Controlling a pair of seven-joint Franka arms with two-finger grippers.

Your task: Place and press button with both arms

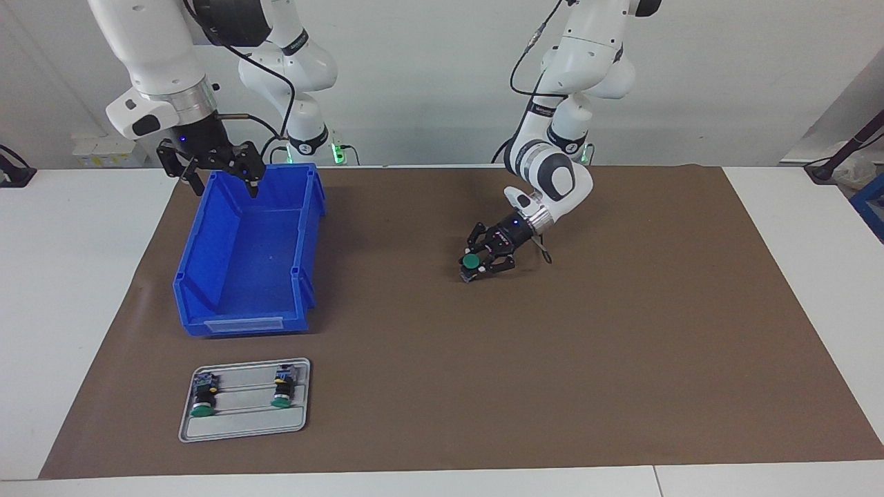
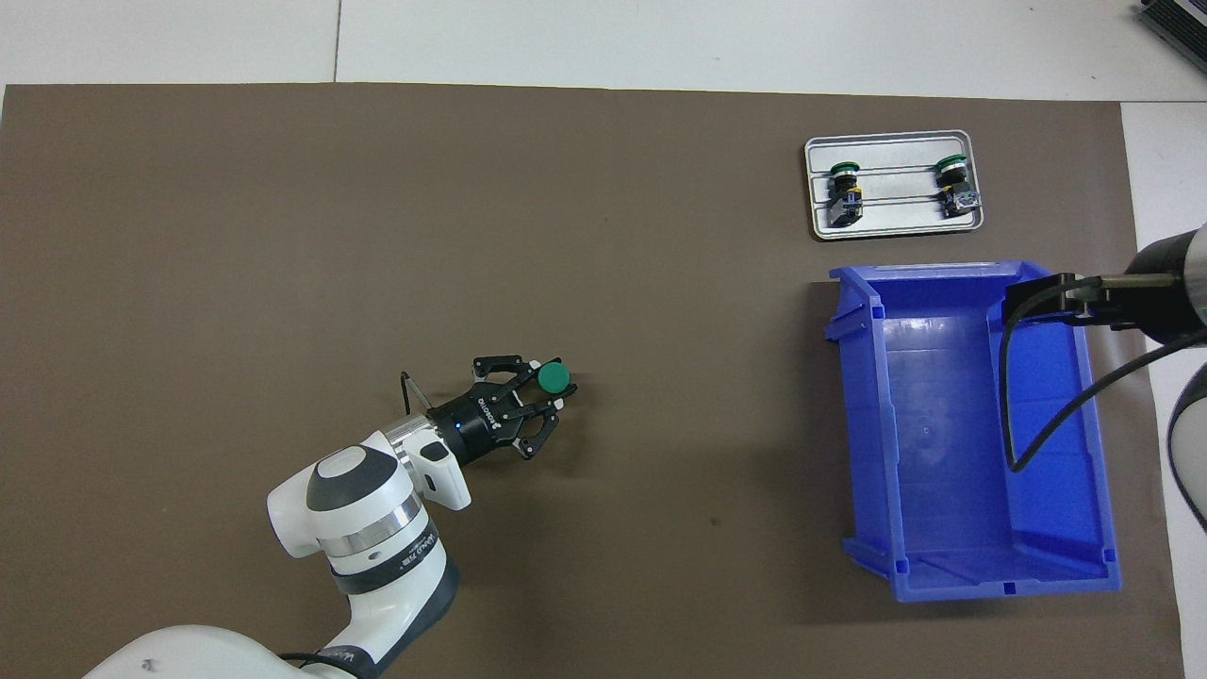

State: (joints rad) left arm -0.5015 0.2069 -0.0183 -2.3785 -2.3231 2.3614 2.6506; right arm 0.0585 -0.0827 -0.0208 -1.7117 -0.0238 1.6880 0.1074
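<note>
A button [image 1: 471,261] [image 2: 553,377] with a round green cap stands upright on the brown mat near the middle of the table. My left gripper [image 1: 476,266] [image 2: 552,396] lies low over the mat, its fingers opening around the button's black body under the cap. My right gripper [image 1: 226,185] [image 2: 1047,297] hangs in the air over the blue bin [image 1: 238,324] [image 2: 981,575], open and holding nothing.
A grey tray [image 1: 242,424] [image 2: 896,217] lies just farther from the robots than the bin, toward the right arm's end. Two more green-capped buttons [image 1: 202,397] [image 2: 844,189] lie on their sides in it. The bin's inside shows nothing in it.
</note>
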